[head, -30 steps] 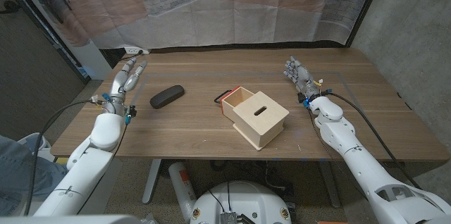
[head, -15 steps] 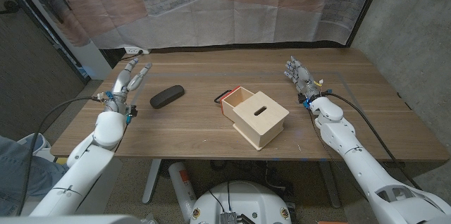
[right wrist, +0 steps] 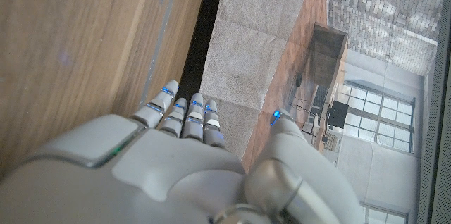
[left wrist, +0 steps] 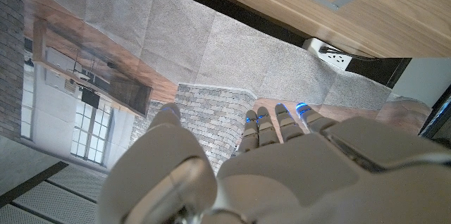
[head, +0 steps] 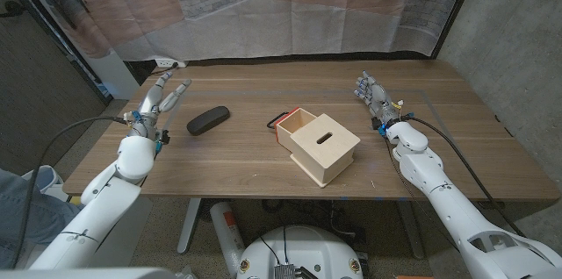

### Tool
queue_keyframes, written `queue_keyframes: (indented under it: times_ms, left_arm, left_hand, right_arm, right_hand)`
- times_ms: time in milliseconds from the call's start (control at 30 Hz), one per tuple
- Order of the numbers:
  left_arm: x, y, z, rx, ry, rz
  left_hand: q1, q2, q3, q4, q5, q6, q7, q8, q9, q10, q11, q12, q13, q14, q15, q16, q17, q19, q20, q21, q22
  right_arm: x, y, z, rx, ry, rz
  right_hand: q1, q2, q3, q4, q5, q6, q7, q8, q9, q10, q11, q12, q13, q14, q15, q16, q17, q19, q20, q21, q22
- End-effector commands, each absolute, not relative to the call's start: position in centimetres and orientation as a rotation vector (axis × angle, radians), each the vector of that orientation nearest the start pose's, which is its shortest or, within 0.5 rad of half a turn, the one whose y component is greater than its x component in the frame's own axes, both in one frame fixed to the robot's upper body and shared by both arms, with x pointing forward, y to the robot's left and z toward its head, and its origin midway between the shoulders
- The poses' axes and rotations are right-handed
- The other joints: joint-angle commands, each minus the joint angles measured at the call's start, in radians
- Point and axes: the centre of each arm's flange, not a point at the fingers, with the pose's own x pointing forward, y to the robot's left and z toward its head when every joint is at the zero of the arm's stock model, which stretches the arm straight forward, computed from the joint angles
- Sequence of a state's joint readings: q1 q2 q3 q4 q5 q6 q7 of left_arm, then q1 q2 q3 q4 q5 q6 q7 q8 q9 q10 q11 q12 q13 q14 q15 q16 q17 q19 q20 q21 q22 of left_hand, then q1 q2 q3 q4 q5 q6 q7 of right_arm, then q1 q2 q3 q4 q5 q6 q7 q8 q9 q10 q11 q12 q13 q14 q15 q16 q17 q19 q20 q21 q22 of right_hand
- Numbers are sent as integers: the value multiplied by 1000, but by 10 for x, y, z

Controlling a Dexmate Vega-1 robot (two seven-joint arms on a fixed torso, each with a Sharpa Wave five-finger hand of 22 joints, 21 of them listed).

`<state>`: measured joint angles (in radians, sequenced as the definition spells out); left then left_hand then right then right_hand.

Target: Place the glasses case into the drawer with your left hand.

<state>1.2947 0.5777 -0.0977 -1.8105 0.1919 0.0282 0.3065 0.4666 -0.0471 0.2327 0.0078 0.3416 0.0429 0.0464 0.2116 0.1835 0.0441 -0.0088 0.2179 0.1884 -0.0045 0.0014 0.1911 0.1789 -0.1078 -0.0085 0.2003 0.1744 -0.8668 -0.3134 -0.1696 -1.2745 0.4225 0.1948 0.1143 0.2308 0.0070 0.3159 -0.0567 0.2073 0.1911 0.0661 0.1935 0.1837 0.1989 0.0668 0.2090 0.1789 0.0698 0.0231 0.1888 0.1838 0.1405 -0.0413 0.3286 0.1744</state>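
Our left hand (head: 162, 96) empty, fingers spread, near the case (head: 208, 120) — not touching, drawer (head: 297, 125) open mid-tabletop (head: 219, 165), our right hand (head: 372, 95) empty too.

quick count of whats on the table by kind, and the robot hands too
Black oblong glasses case: 1
Light wooden drawer box with a slotted top and a red-edged open drawer: 1
Robot hands, both holding nothing with fingers apart: 2, the left hand and the right hand
Total: 4
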Motion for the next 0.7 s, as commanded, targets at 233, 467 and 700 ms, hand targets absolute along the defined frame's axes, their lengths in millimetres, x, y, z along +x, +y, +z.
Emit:
queue_keyframes:
  times_ms: [233,467,700]
  left_arm:
    - [513,418,-27,789,-572,526]
    - [511,419,-23,849,-531,556]
    - [510,416,-19,929,-490,574]
  left_hand:
    - [36,-13,3,-25,7,-15,10,-6,6,4,9,-3,4,3,15,1,3,-1,-12,-3,3]
    - [72,-27,4,-50,10,-32,11,-11,7,-9,5,-9,5,-5,15,-3,3,-3,8,-5,2]
    - [104,-38,5,-72,14,-46,7,-13,7,-20,1,-14,6,-19,18,-7,3,-10,18,-7,2]
  right_arm:
    - [662,-277,-30,37,-576,177]
    - [663,-275,-31,39,-578,177]
    - [662,-275,-33,45,-577,175]
  right_hand:
    - [10,6,5,-7,-3,5,-4,2,4,10,-1,0,3,12,-3,1,1,9,-21,-9,4]
    - [11,6,5,-9,-3,5,-4,2,4,10,-3,0,3,12,-2,1,1,10,-20,-11,4]
    - [10,7,5,-9,-3,7,-4,2,4,10,-1,0,3,13,-2,1,1,11,-19,-13,4]
